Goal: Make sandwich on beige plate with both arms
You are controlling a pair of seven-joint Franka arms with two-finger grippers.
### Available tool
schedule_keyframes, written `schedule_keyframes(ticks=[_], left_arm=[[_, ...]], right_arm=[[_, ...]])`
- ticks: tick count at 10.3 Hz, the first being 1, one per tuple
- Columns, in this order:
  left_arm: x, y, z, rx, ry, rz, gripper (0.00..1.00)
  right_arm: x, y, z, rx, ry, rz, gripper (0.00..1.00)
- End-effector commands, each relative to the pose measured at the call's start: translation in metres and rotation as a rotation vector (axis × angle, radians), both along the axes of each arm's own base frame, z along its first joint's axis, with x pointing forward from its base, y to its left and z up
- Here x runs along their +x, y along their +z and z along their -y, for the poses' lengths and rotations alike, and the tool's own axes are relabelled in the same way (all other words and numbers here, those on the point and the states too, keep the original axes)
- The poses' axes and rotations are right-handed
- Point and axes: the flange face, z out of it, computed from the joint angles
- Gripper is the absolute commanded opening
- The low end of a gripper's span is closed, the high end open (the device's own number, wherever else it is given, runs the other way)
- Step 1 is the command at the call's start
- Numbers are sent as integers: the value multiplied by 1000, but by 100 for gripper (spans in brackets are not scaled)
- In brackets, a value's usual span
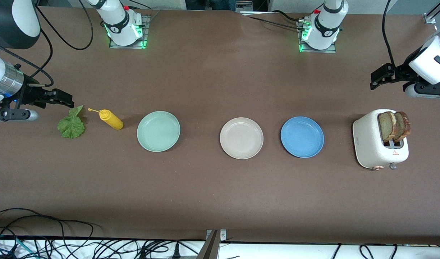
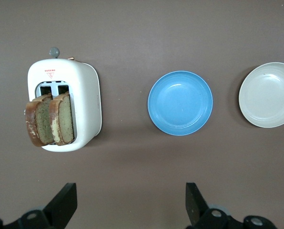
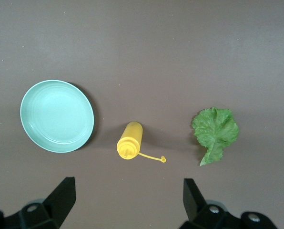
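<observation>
Two tools, left (image 2: 127,205) and right (image 3: 125,202), each spread apart; toaster (image 1: 374,144) label unreadable.

Lettuce (image 1: 72,124), bottle (image 1: 111,119), three plates (image 1: 241,138) in a row, bread slices (image 1: 394,126) in toaster (image 1: 374,145)

You are seeing the beige plate (image 2: 268,95) being cut off by the left wrist view's edge, and the toaster (image 1: 372,144) is hiding the lower halves of the 2 bread slices (image 1: 394,126)
</observation>
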Motion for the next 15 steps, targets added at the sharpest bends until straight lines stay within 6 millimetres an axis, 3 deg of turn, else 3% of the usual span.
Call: schedule_keyframes(ticks=[1,6,15], left_arm=[[0,-1,-6,-10,3,-7,100],[-1,-4,-29,-10,45,-23,100],[4,-9,-19,-11,24,-24,100]], right_arm=[[-1,4,1,-4,5,-5,100],[-1,4,1,-4,5,-5,100],[-1,3,0,-4,7,-7,100]])
